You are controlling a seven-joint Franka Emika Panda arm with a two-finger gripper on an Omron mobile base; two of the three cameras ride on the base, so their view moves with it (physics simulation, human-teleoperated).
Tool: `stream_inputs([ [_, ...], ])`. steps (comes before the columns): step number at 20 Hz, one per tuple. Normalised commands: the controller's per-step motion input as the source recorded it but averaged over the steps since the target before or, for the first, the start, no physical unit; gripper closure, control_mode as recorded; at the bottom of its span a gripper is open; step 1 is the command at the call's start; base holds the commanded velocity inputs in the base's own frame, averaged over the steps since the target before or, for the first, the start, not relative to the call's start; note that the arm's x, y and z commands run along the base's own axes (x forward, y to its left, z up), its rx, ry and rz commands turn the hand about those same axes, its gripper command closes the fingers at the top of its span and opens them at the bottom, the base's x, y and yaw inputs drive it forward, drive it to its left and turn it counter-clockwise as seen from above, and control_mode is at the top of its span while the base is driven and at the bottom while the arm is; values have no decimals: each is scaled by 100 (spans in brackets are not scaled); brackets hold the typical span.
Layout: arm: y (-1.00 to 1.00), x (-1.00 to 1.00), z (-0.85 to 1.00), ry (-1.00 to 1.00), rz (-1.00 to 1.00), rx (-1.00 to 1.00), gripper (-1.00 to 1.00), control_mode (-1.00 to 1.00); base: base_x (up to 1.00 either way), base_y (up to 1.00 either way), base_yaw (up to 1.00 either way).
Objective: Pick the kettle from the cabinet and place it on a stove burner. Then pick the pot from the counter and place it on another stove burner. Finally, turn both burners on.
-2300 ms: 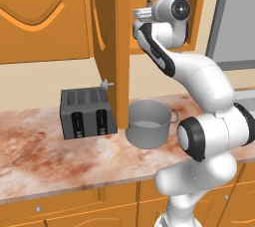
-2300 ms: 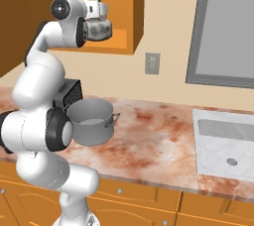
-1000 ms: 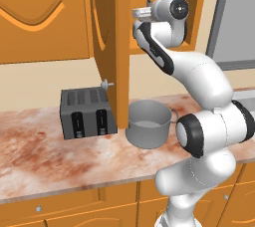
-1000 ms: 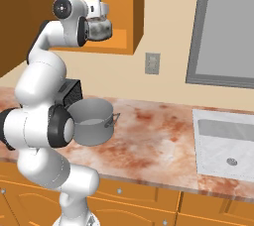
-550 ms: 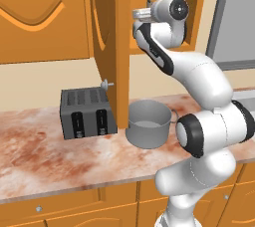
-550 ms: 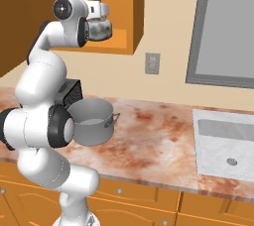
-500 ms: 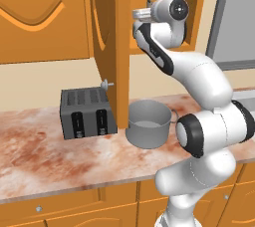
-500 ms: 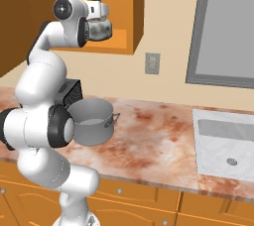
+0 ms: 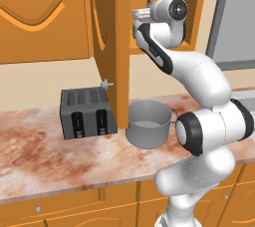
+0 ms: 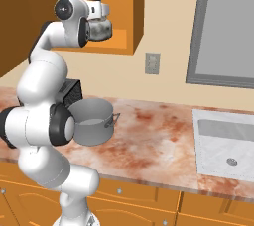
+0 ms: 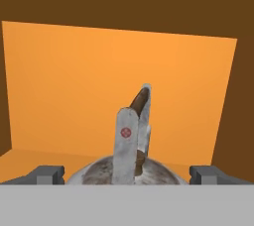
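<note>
Small rounded silver-grey metal kettle [image 11: 130,170] w/ tall loop handle sits on shelf inside orange wooden wall cabinet [image 10: 130,19]. End effector [image 11: 126,174] spread wide either side of handle, gripping nothing. Wide grey metal pot [image 9: 148,123] on marbled counter [image 9: 45,156], right of dark boxy toaster [image 9: 87,112].

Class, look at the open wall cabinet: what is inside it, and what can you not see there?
Inside the cabinet, the kettle stands on the shelf, with the open claw either side of its upright handle. The kettle's base is hidden.
</note>
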Motion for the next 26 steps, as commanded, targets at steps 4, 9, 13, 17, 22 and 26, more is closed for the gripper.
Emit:
stream_inputs([
  [4, 0, 3, 0, 0, 0, 0, -100, -100, 0, 0, 0],
  [9, 2, 0, 0, 0, 0, 0, -100, -100, 0, 0, 0],
  [13, 2, 0, 0, 0, 0, 0, -100, -100, 0, 0, 0],
  [17, 0, 0, 0, 0, 0, 0, -100, -100, 0, 0, 0],
  [22, 0, 0, 0, 0, 0, 0, -100, -100, 0, 0, 0],
  [26, 0, 0, 0, 0, 0, 0, -100, -100, 0, 0, 0],
])
